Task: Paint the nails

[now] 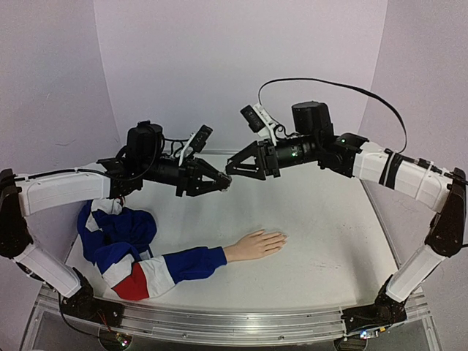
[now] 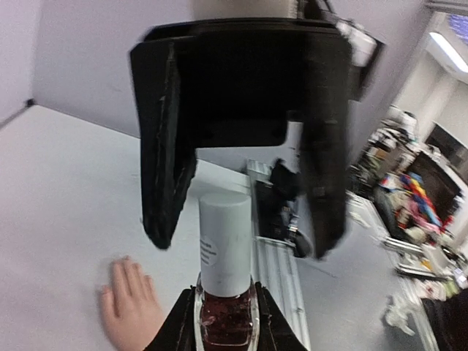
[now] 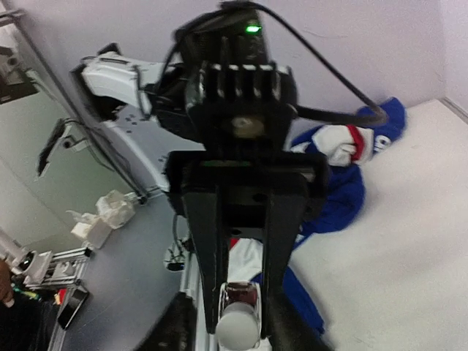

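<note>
My left gripper (image 1: 221, 182) is shut on the dark red body of a small polish bottle (image 2: 227, 318), held above the table with its white cap (image 2: 225, 241) still on and pointing at the right gripper. My right gripper (image 1: 231, 168) faces it with its jaws open; in the left wrist view its fingers (image 2: 167, 146) straddle the cap without touching it. The right wrist view shows the bottle (image 3: 239, 294) between the left fingers (image 3: 202, 248). The peach mannequin hand (image 1: 256, 243) lies palm down on the table below; its nails (image 1: 281, 237) are too small to make out.
The hand's blue, white and red sleeve (image 1: 172, 267) trails left into a bunched heap (image 1: 113, 230) at the table's left side. The white table (image 1: 322, 241) has a metal rail (image 1: 219, 322) along its near edge. Purple walls stand behind and at the sides.
</note>
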`<state>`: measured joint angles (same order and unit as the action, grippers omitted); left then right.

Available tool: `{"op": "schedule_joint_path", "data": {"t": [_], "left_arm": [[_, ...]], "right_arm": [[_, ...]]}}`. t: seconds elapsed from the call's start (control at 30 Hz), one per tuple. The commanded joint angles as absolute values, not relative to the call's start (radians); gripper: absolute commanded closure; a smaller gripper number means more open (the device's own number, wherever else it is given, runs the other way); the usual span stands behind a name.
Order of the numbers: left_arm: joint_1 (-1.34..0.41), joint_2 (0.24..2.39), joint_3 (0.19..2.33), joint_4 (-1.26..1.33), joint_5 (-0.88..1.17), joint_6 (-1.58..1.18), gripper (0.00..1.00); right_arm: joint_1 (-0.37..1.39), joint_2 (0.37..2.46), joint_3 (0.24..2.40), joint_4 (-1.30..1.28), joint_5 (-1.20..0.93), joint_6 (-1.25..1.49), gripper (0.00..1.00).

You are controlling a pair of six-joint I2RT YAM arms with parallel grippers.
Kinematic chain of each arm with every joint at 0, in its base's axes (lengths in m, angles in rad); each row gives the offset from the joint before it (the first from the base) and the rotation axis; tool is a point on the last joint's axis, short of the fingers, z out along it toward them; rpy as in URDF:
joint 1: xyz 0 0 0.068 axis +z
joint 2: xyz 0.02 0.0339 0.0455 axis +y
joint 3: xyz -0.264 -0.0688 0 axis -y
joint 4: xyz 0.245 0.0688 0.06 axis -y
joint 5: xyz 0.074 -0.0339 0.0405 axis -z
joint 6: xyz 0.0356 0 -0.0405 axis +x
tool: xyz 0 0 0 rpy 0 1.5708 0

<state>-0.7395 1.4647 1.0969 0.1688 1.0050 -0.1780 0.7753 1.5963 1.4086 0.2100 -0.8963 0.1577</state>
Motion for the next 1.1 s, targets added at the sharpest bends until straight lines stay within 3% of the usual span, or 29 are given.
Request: {"op": "schedule_joint_path", "data": {"t": [0.0, 0.1, 0.27, 0.63, 1.0, 1.07], "left_arm": [[-0.738, 1.382, 1.058, 0.234, 0.551, -0.089, 1.0], [-0.773, 1.37, 1.04, 0.233, 0.338, -0.034, 1.0], [-0.876, 1.392, 1.048, 0.233, 0.072, 0.102, 1.0], [-0.919, 1.465, 1.111, 0.233, 0.01, 0.084, 1.0], [-0.919, 1.468, 1.113, 0.233, 0.018, 0.071, 1.0], [-0.919, 1.46, 1.109, 0.234, 0.047, 0.069, 1.0]], "right_arm": [[0.775, 1.51, 1.427, 0.166, -0.562, 0.182, 0.28], [0.775, 1.517, 1.46, 0.129, -0.425, 0.247, 0.18], [0.777, 1.563, 1.483, 0.127, -0.349, 0.43, 0.18], [0.794, 1.674, 1.544, 0.143, -0.371, 0.535, 0.49], [0.795, 1.709, 1.532, 0.18, -0.433, 0.543, 0.7], [0.793, 1.707, 1.535, 0.182, -0.451, 0.523, 0.79]]}}
